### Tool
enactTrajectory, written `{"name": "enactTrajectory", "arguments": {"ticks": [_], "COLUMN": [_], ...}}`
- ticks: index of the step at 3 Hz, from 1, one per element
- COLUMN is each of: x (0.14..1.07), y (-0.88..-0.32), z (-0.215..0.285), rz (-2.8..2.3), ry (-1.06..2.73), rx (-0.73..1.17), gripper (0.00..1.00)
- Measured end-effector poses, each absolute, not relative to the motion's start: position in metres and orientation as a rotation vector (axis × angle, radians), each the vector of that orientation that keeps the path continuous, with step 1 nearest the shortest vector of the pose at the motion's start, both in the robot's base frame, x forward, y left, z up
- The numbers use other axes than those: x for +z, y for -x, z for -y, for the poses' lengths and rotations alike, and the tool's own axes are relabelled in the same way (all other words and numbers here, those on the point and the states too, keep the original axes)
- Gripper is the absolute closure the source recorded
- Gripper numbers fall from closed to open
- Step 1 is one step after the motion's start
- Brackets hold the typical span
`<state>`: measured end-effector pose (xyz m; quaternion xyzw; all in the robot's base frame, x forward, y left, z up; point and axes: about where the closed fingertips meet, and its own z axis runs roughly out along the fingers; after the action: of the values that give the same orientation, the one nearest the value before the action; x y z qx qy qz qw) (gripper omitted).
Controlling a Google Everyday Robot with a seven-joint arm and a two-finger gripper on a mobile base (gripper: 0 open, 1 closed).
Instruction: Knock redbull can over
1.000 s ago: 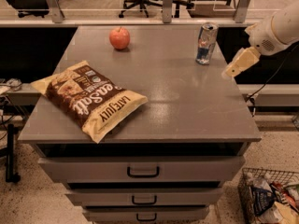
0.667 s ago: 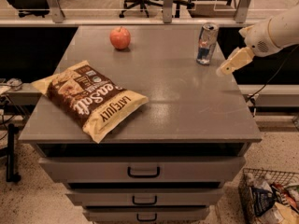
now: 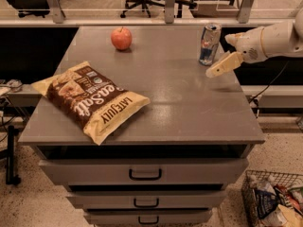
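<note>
The redbull can (image 3: pixel 209 44) stands upright at the back right of the grey table top (image 3: pixel 189 103); it is silver and blue with a silver top. My gripper (image 3: pixel 218 65) comes in from the right on a white arm (image 3: pixel 272 39). It hangs low over the table, just right of the can and slightly nearer the front. Its beige tip points down and left, a short way from the can's base and apart from it.
A red apple (image 3: pixel 121 38) sits at the back left. A brown and cream chip bag (image 3: pixel 90 99) lies at the front left. Drawers (image 3: pixel 144 174) are below the top. A wire basket (image 3: pixel 274 205) stands on the floor at the right. Office chairs stand behind.
My gripper has moved left across the right side of the table, closer to the can. The can, apple and chip bag have not moved.
</note>
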<state>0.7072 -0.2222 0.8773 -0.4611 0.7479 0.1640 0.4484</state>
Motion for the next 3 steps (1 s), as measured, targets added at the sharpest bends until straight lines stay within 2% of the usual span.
{"name": "enactTrajectory", "arguments": {"ticks": [1, 3], "x": [0.883, 0.916], "y": [-0.697, -0.667], "z": [0.175, 0.115], "rz": [-1.756, -1.625], "ry": [1.174, 1.272], "rx": [0.575, 0.743], "gripper": [0.00, 0.00]}}
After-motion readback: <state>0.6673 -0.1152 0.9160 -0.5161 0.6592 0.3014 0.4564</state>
